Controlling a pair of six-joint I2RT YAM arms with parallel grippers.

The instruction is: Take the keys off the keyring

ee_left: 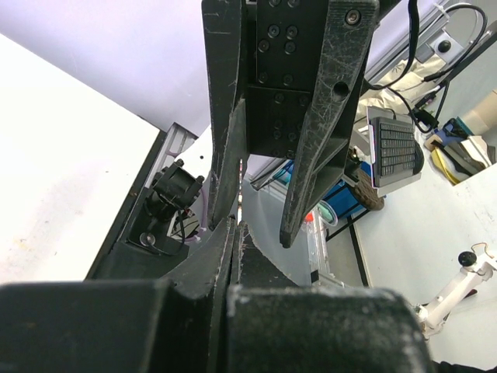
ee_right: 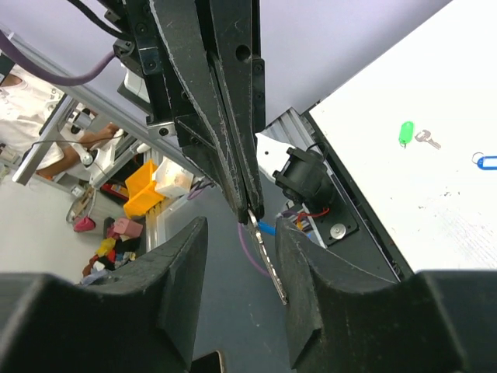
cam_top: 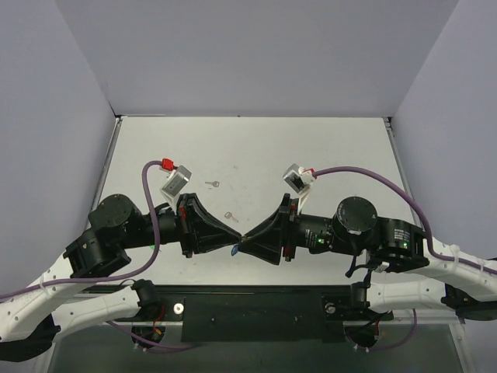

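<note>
Over the counter's [cam_top: 311,155] near edge, the left gripper's [ee_right: 252,210] jaws pinch the key [ee_right: 269,268], the right gripper's [ee_left: 252,229] jaws gaping either side; a green tag [ee_right: 405,132] lies toward the counter's left end.

No readable words, numbers or brands turn up in any of the three views. From the top camera there's a small label [cam_top: 401,233] on the right arm [cam_top: 353,225] with pale print on it, possibly a maker's plate, but the lettering is far too fine to make out. Over in the left wrist view, a keypad-like panel [ee_left: 396,148] sits in the background, its rows of keys showing no legible characters. The right wrist view gives no text either.
</note>
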